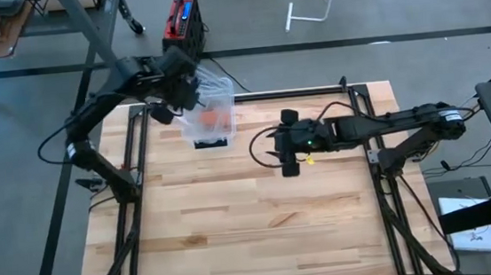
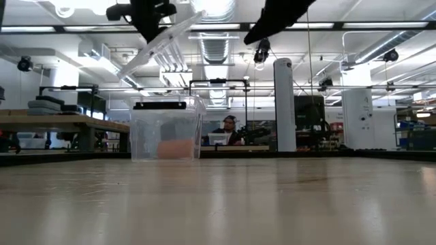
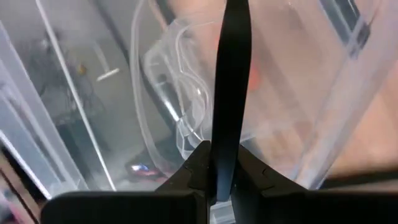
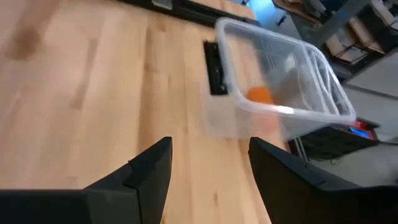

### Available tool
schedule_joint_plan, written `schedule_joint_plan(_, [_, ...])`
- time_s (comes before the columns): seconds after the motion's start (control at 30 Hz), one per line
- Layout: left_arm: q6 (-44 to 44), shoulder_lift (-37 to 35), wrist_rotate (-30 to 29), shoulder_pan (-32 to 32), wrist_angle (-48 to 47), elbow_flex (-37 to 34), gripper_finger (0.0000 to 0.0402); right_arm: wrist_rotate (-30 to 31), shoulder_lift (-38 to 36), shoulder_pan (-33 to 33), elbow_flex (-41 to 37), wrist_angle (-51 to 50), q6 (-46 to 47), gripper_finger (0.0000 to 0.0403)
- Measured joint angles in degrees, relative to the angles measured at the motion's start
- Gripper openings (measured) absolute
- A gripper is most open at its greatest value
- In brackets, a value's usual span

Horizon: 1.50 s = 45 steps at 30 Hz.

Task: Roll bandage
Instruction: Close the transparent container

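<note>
A clear plastic box stands on the table's far left part, and the orange rolled bandage lies inside it. My left gripper is above the box, shut on the box's clear lid. My right gripper hovers open over the table to the right of the box, its fingers pointing toward the box with nothing between them. My left gripper pinches the clear lid between its two shut fingers, by a rim of the lid. It comes at the lid slanting down from above. The lid is lifted clear above the box and tilted, its lower end toward the table's left.
A black latch piece sits at the box's near side. Black frame rails run along the table's left and right sides. Bare wood lies open toward the near edge. A red and black device sits on the floor beyond the table.
</note>
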Motion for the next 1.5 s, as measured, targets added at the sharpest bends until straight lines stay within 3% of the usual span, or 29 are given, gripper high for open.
schedule_joint_plan(0.2, [19.2,4.0,-6.7,0.0,-4.0,0.0,0.002,0.5,-1.2,-4.9,-1.7,4.6,-6.1,0.0207])
schedule_joint_plan(0.43, [26.3,8.2,-12.7,0.4,1.3,-4.1,0.002,-9.2,-1.6,-13.0,-5.4,13.5,-11.7,0.0209])
schedule_joint_plan(0.77, [34.5,12.0,-12.2,0.4,8.1,-5.8,0.002,-21.5,-1.3,-24.5,-13.8,26.5,-10.1,0.0206])
schedule_joint_plan(1.0, [37.6,11.9,-10.9,0.5,13.3,-7.1,0.002,-24.5,2.4,-25.6,-14.4,33.0,-9.6,0.0206])
schedule_joint_plan(1.23, [40.2,11.9,-12.2,0.5,15.4,-13.1,0.002,-25.5,9.5,-25.6,-13.0,39.2,-8.0,0.0202])
schedule_joint_plan(1.5, [42.7,11.7,-12.3,1.0,20.9,-14.7,0.002,-27.4,20.0,-25.5,-4.1,37.7,-4.4,0.0203])
